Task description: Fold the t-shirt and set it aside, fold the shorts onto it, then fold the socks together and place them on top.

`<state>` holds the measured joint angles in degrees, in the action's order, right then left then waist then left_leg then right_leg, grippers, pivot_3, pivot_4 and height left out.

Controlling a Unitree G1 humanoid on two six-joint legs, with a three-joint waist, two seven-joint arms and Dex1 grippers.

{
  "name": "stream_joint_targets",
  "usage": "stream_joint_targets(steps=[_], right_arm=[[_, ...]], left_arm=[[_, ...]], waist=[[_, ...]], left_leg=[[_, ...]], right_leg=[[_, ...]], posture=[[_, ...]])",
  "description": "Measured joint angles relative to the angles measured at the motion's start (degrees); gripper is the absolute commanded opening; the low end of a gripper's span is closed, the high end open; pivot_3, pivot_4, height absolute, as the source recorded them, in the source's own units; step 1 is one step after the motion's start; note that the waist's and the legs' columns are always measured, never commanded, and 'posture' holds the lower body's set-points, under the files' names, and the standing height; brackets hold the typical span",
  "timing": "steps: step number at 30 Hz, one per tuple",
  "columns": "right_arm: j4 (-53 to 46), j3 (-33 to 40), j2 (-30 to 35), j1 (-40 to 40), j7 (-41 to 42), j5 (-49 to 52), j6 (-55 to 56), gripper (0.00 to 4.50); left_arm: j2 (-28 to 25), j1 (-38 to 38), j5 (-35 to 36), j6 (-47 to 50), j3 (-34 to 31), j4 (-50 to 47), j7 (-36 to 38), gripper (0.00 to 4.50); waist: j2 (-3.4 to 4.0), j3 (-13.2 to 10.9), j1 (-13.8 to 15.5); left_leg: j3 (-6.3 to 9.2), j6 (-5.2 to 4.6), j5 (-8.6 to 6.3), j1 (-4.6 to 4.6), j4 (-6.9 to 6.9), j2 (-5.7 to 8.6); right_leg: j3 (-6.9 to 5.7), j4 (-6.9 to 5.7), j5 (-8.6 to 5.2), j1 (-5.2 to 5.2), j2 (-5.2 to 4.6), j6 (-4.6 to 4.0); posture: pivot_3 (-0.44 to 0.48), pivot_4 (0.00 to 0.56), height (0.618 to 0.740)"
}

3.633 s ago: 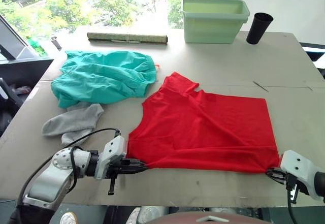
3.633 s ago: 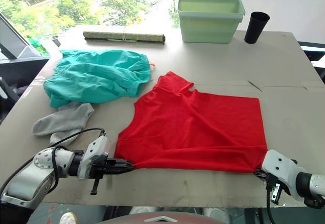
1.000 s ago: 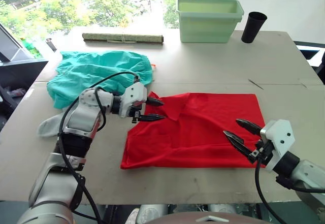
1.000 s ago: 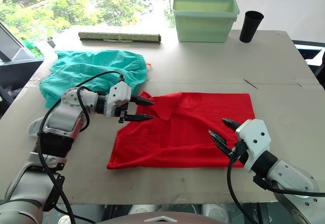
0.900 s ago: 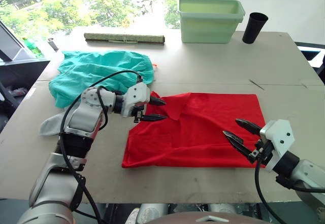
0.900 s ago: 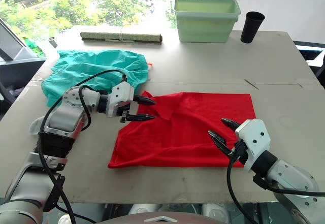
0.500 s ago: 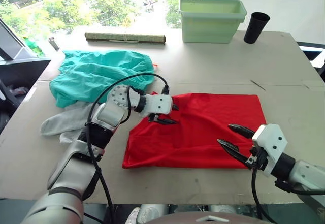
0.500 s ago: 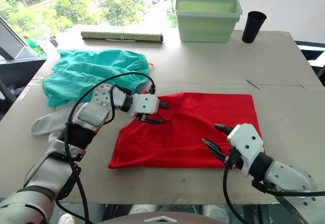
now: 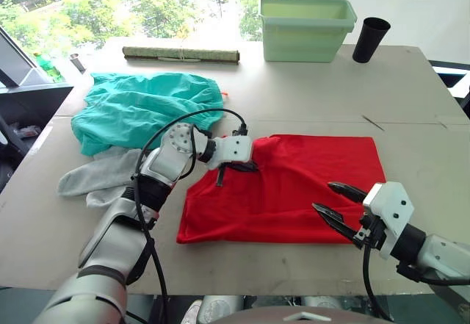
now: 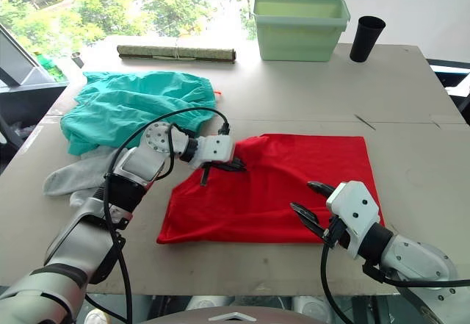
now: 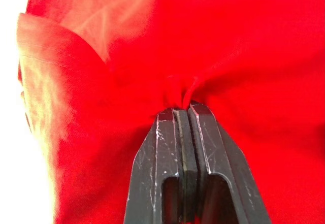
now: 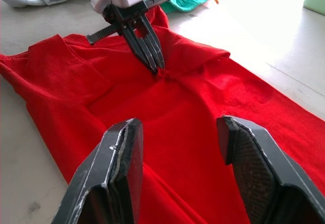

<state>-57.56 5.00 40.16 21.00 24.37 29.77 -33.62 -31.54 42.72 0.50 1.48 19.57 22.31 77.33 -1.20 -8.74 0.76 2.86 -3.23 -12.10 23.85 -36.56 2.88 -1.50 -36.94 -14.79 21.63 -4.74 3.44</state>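
While the left gripper (image 9: pixel 246 167) pinches a pucker near the far-left edge of the t-shirt (image 9: pixel 294 188), spread on the table (image 9: pixel 411 96), the right gripper (image 9: pixel 334 205) hovers spread above its near-right part. Lifting gently should avoid dragging lower layers.

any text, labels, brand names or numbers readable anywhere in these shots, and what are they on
None can be read.
The t-shirt, shorts and socks show no print or tag.
The green bin, black cup and rolled mat show no markings.
The left gripper and right gripper show no lettering.
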Motion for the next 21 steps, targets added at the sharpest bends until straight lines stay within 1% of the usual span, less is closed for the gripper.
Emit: stream_joint_targets(steps=[2, 3, 5, 8, 11, 15, 16, 19, 21], right_arm=[[0.01, 0.39, -0.14, -0.32, -0.16, 1.02, -1.19, 2.47], [0.09, 0.54, -0.27, -0.75, -0.28, 1.81, -2.06, 2.47], [0.17, 0.58, -0.40, -1.51, -0.43, 2.32, -2.89, 2.47], [0.67, 1.22, 0.17, -2.43, -0.30, 2.21, -3.84, 2.47], [2.18, 2.61, 0.35, -3.21, -0.31, 2.18, -5.13, 2.47], [4.75, 3.48, 2.14, -4.77, -1.42, 0.26, -8.19, 2.47], [5.51, 3.81, 2.88, -5.13, -1.82, -0.66, -8.92, 2.47], [10.79, 2.09, 9.60, -10.36, -3.02, -7.65, -11.33, 2.47], [15.47, -1.21, 12.93, -15.75, -3.75, -12.03, -14.58, 2.47]], left_arm=[[0.20, -0.05, 4.50, 6.23, -2.73, -1.78, 1.07, 0.03], [0.77, -0.42, 7.34, 7.35, -5.00, -1.77, 1.85, 0.03], [1.43, -0.85, 10.61, 7.91, -7.04, -1.95, 2.91, 0.03], [1.06, -3.47, 15.60, 8.82, -10.54, -4.76, 4.62, 0.03], [-1.33, -7.06, 19.70, 10.46, -12.90, -9.06, 6.85, 0.03], [-6.01, -9.53, 21.65, 14.69, -13.59, -11.81, 9.08, 0.03], [-6.63, -9.80, 21.93, 15.40, -14.00, -12.29, 9.03, 0.03], [-6.37, -11.97, 22.32, 14.32, -16.72, -13.86, 6.62, 0.03], [-5.98, -13.06, 22.79, 14.15, -17.93, -14.50, 4.54, 0.03]], waist=[[0.00, 0.00, -0.02], [0.00, 0.00, -0.01], [0.00, 0.00, 0.00], [0.00, 0.00, -0.13], [0.01, 0.00, -0.13], [0.02, -0.01, 0.03], [0.04, -0.02, 0.14], [0.08, -0.04, 0.05], [0.06, -0.03, 0.04]], left_leg=[[0.00, 0.00, 0.00, 0.00, -0.01, -0.01], [0.01, 0.00, 0.00, -0.01, -0.02, -0.02], [0.01, 0.00, 0.00, -0.01, -0.03, -0.03], [0.00, 0.00, 0.00, -0.01, -0.02, -0.04], [0.01, 0.01, 0.00, -0.02, -0.01, -0.07], [0.01, 0.00, 0.00, -0.02, -0.01, -0.05], [0.01, 0.00, 0.00, -0.02, -0.01, -0.03], [-0.10, 0.00, 0.00, -0.02, -0.05, -0.01], [-0.08, 0.01, 0.00, -0.02, -0.03, -0.05]], right_leg=[[0.00, 0.00, 0.00, 0.00, 0.00, 0.00], [0.00, 0.00, 0.00, 0.00, 0.00, 0.00], [0.01, 0.00, 0.00, -0.01, -0.04, 0.00], [0.04, 0.00, 0.00, 0.01, -0.19, -0.01], [0.19, 0.00, 0.00, 0.01, -0.23, -0.03], [0.27, 0.02, -0.01, 0.01, -0.24, -0.04], [0.27, 0.02, -0.01, 0.00, -0.26, -0.04], [0.38, 0.06, -0.03, 0.02, -0.30, -0.08], [0.35, 0.06, -0.02, 0.03, -0.28, -0.08]], posture=[[0.000, 0.150, 0.731], [0.000, 0.150, 0.731], [0.000, 0.150, 0.731], [0.000, 0.150, 0.731], [0.000, 0.150, 0.731], [0.000, 0.150, 0.731], [0.000, 0.150, 0.731], [0.000, 0.150, 0.731], [0.000, 0.150, 0.731]])
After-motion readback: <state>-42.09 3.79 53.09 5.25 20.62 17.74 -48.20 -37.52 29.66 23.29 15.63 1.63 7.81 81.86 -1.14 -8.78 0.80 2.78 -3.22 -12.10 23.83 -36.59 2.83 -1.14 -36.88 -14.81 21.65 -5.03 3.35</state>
